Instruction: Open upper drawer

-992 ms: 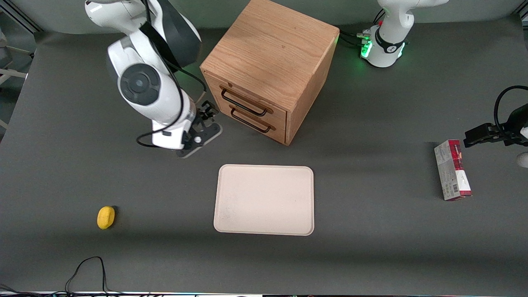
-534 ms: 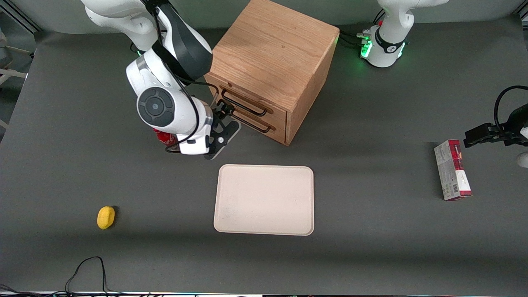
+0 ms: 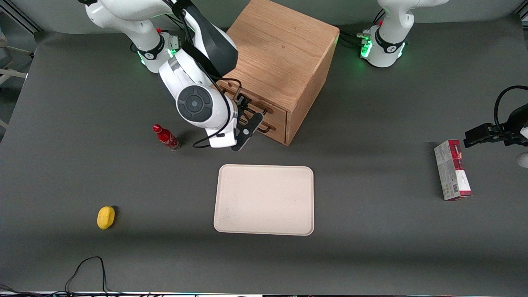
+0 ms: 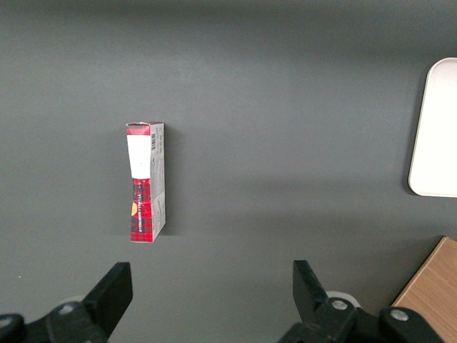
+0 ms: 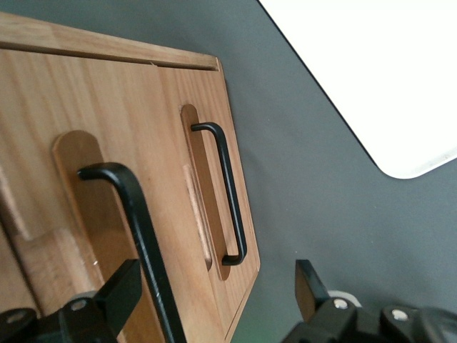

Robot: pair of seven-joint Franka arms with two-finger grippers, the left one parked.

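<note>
The grey table (image 3: 371, 255) carries cabinet (image 3: 274, 62), tray (image 3: 264, 200), bottle (image 3: 166, 137), lemon (image 3: 106, 217), carton (image 3: 452, 170).

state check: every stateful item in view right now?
upper drawer: closed, black handle between the open fingers, not gripped.
lower drawer: closed.
gripper: open, at the upper handle.
red bottle: upright, capped.
tray: flat, nothing on it.
carton: lying flat.
lemon: resting on table.

Stuff sitting on the dark grey table (image 3: 371, 255): a cream rectangular plastic tray (image 3: 264, 200) near the middle, a small red bottle (image 3: 166, 137) standing upright, a little yellow lemon-shaped thing (image 3: 106, 217) nearer the front camera, and a red-and-grey carton box (image 3: 452, 170) lying flat toward the parked arm's end.
</note>
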